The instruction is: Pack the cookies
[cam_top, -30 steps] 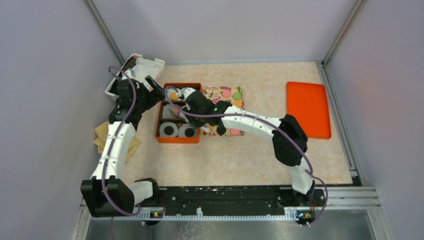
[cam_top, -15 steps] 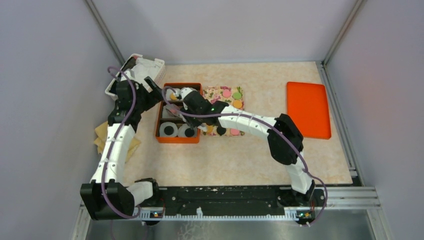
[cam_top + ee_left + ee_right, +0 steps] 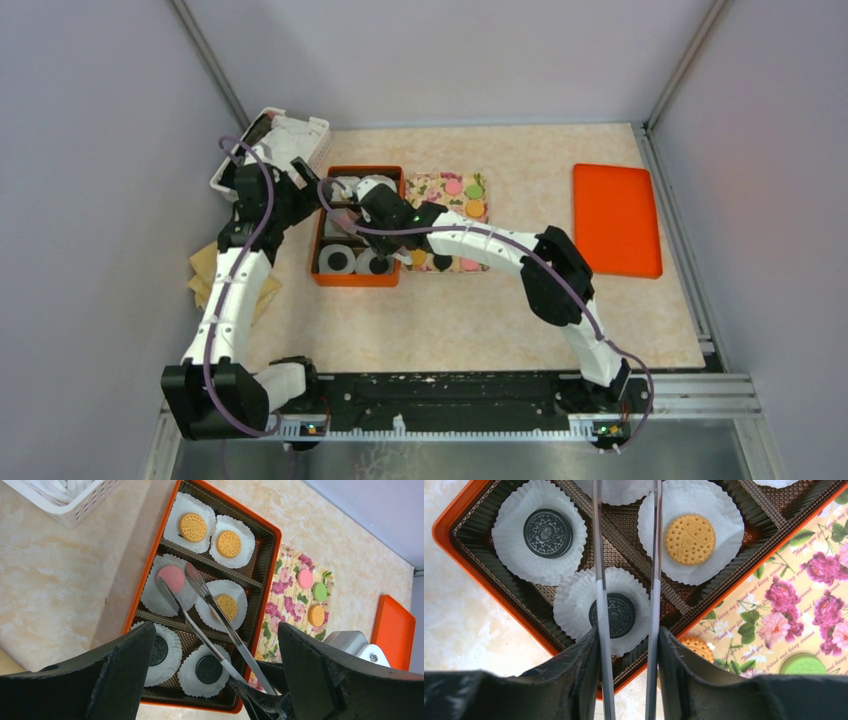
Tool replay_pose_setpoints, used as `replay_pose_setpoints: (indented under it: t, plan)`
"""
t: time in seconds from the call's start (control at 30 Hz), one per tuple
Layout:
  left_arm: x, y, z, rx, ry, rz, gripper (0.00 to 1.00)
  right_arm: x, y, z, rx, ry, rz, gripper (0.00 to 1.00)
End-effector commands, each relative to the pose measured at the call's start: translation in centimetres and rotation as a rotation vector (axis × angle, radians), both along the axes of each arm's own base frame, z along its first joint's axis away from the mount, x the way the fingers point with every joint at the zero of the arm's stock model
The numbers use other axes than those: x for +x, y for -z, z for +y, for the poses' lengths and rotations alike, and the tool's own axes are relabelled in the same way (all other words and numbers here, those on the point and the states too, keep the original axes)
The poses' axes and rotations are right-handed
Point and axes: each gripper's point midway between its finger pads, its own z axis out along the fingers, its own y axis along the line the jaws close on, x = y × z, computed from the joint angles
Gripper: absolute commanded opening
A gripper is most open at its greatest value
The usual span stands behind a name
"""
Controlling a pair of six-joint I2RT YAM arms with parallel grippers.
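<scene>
Cookies [image 3: 453, 187] are lying in two places in the top view: several on the floral tray [image 3: 425, 185], others in paper cups inside the orange box [image 3: 357, 283] just left of it. The right gripper [image 3: 368, 222] is reaching over the box from the right, and the left gripper [image 3: 308, 178] is hovering by the box's far-left corner, near the white basket [image 3: 275, 135]. An orange lid [image 3: 616, 218] is lying well apart at the right.

From the left wrist, the left gripper's fingers [image 3: 120, 675] are standing wide apart above the box with nothing between them. Six cups are showing below: two orange cookies in the far row, a pink cookie [image 3: 171, 578] and an orange one in the middle row, two black ones in the near row. Metal tongs [image 3: 220, 625] are stretching out from the right gripper, tips slightly apart over the pink cookie's cup; whether they are touching it I cannot tell.

From the right wrist, the right gripper's fingers [image 3: 574, 680] are clamping the tongs, whose two blades are running up out of the frame. A black cookie [image 3: 612, 615] is sitting directly below them, between the blades, another to its left, an orange cookie [image 3: 690, 539] just right of the blades, and a green cookie [image 3: 802, 665] on the tray at lower right
</scene>
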Motion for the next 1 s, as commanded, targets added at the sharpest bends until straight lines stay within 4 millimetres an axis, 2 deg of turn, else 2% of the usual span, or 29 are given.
replay_pose_setpoints:
  t: [0.0, 0.2, 0.27, 0.43, 0.67, 0.77, 0.97]
  plan:
    - [0.0, -0.8, -0.3, 0.005, 0.025, -0.04, 0.98, 0.7, -3.3, 1.1, 0.066, 0.007, -0.069, 0.44]
    - [-0.2, -1.4, -0.7, 0.01, 0.059, -0.067, 0.99, 0.8, -4.2, 1.1, 0.08, 0.016, -0.078, 0.46]
    - [-0.2, -1.6, -0.8, 0.014, 0.066, -0.074, 0.99, 0.9, -5.3, 1.0, 0.096, 0.022, -0.093, 0.47]
    - [-0.2, -2.3, -0.9, 0.016, 0.077, -0.098, 0.99, 1.2, -9.5, 0.4, 0.153, 0.033, -0.166, 0.47]
    - [-0.3, -3.2, -0.8, 0.021, 0.069, -0.118, 0.99, 0.9, -16.4, -2.2, 0.233, 0.061, -0.291, 0.47]
    - [-0.5, -3.5, -0.7, 0.026, 0.064, -0.126, 0.99, 0.6, -17.2, -3.2, 0.235, 0.068, -0.304, 0.47]
    - [-0.9, -3.6, -0.9, 0.023, 0.077, -0.129, 0.99, 0.3, -16.8, -4.7, 0.223, 0.111, -0.3, 0.47]
